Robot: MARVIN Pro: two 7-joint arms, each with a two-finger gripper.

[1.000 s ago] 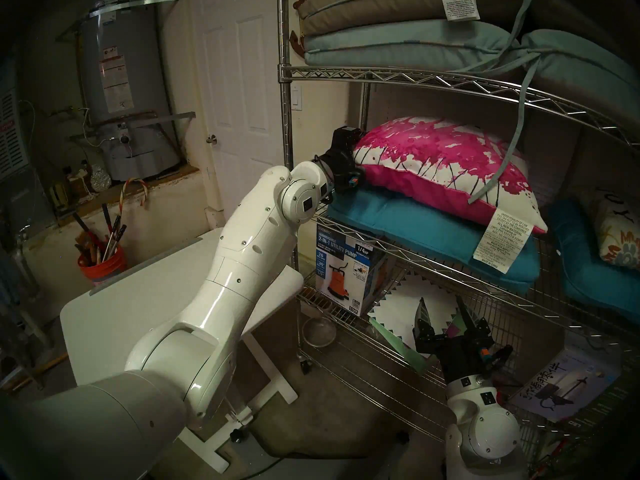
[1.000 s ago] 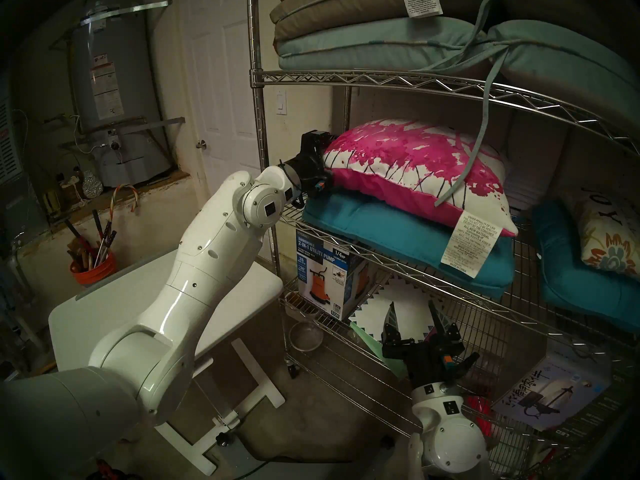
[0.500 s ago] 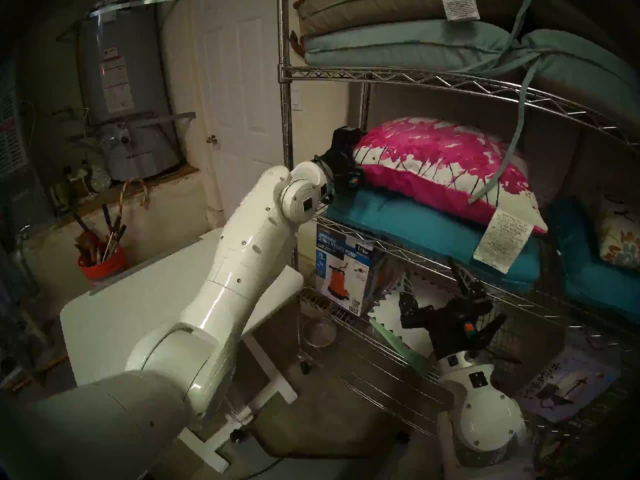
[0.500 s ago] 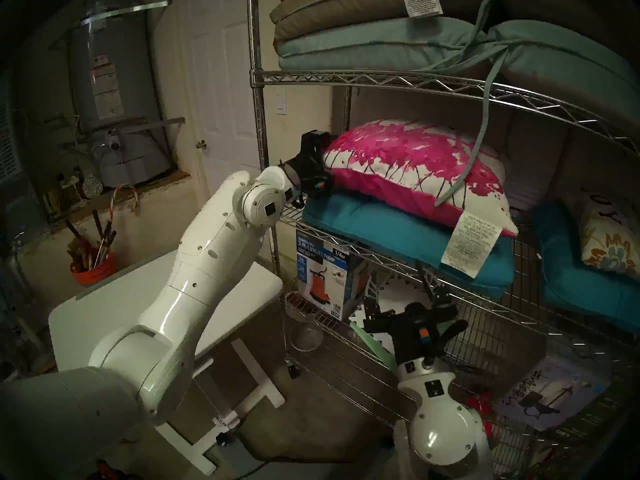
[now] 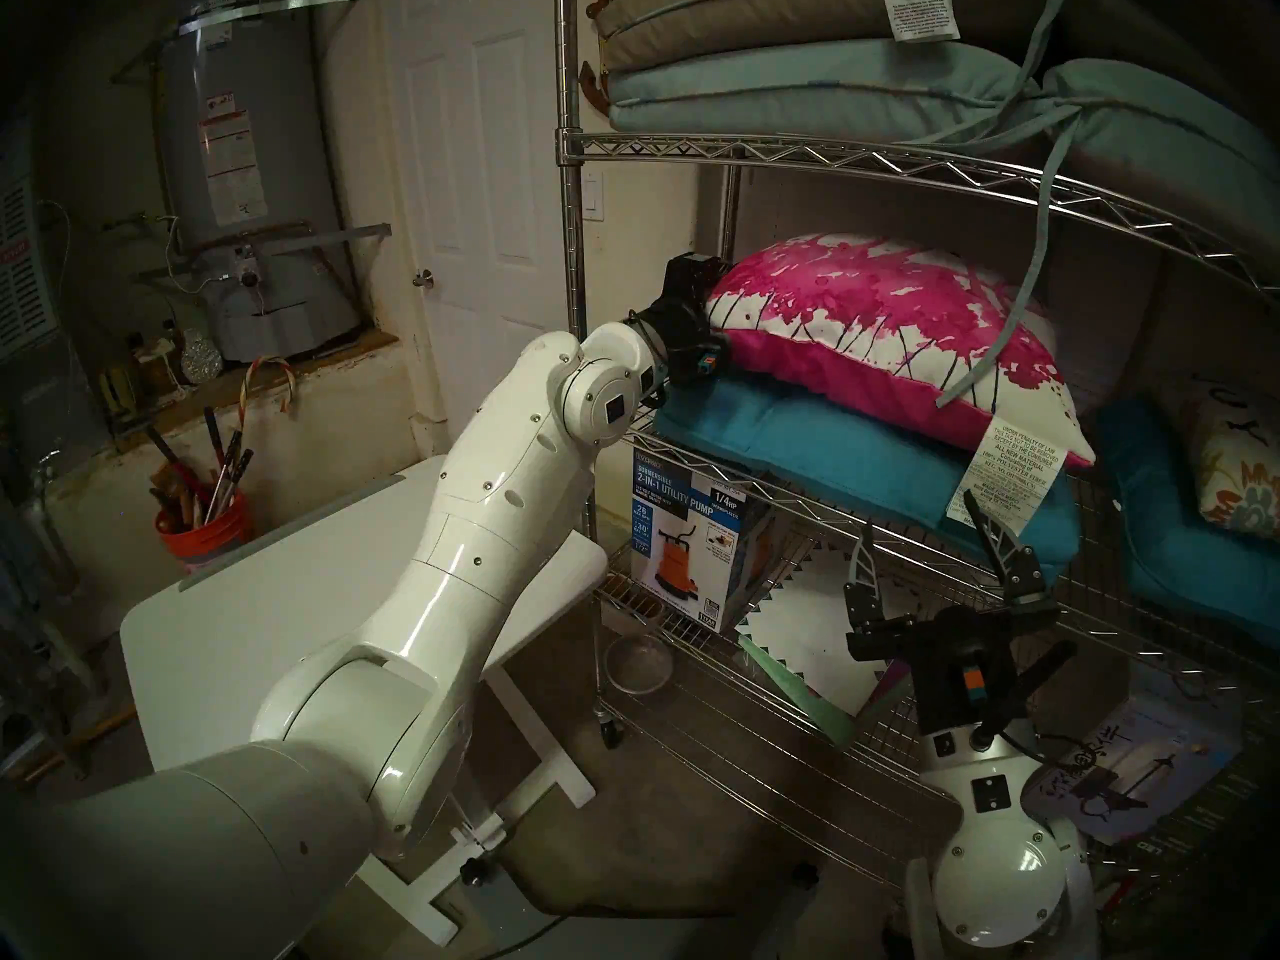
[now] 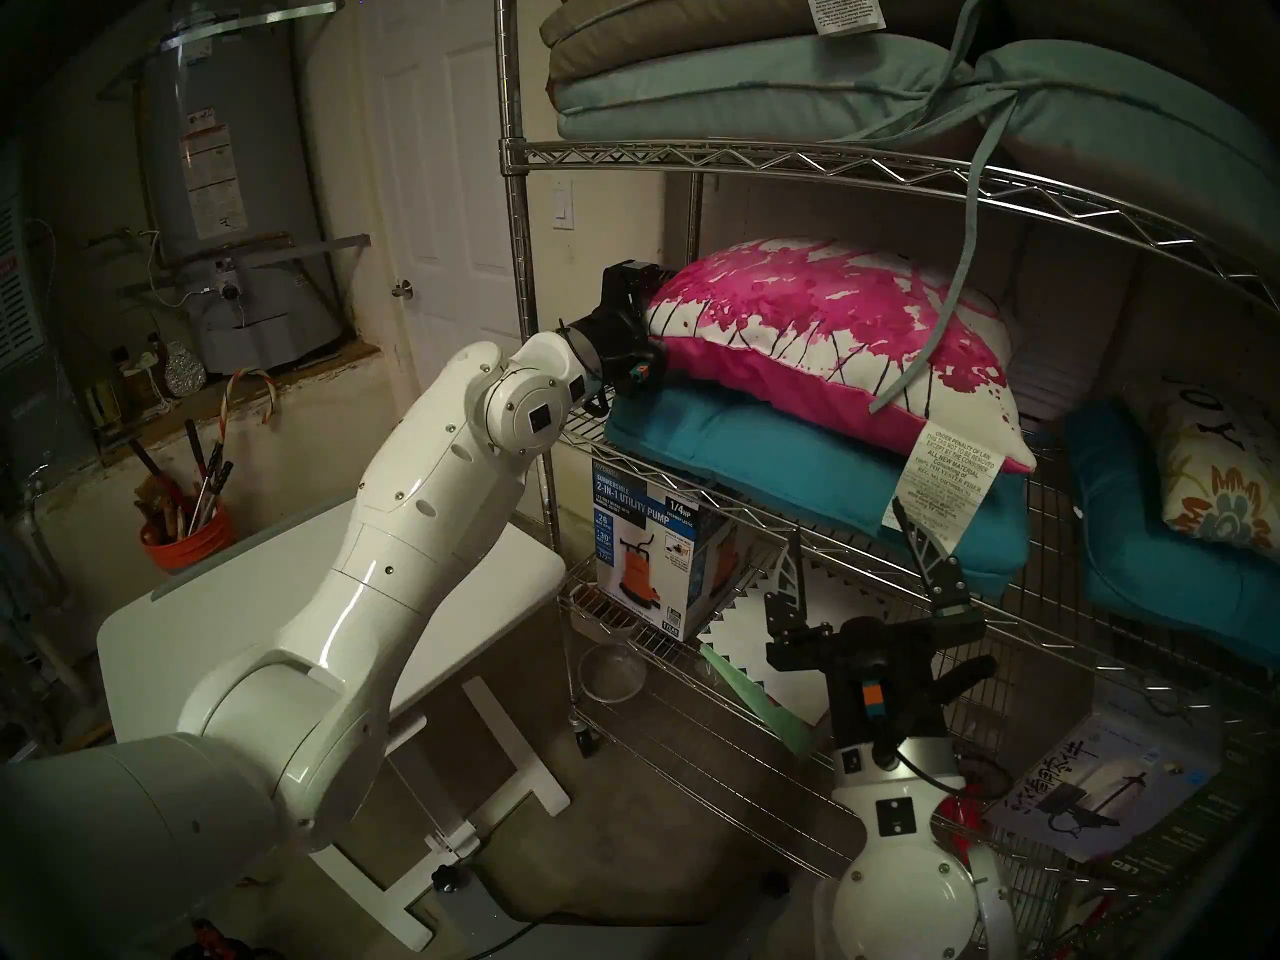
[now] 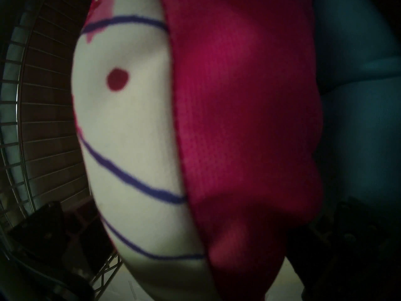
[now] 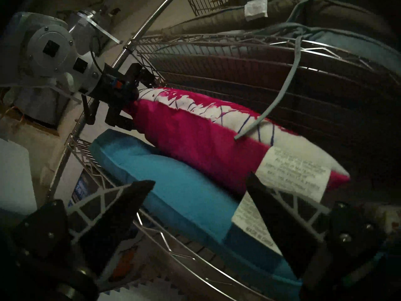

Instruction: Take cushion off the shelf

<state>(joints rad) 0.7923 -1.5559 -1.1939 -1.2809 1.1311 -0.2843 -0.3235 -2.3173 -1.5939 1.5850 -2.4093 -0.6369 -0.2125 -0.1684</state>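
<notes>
Dim indoor light, dark fisheye vignette at edges, wrist views murky and blurred, head views sharper

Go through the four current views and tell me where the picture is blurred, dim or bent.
Head views: sharp but dim, dark fisheye rim, the shelf wires bowed. Left wrist view: soft focus, the cushion fills the frame, corners nearly black. Right wrist view: tilted, dark, smeared at the right claw fingers, the care tag print unreadable.
</notes>
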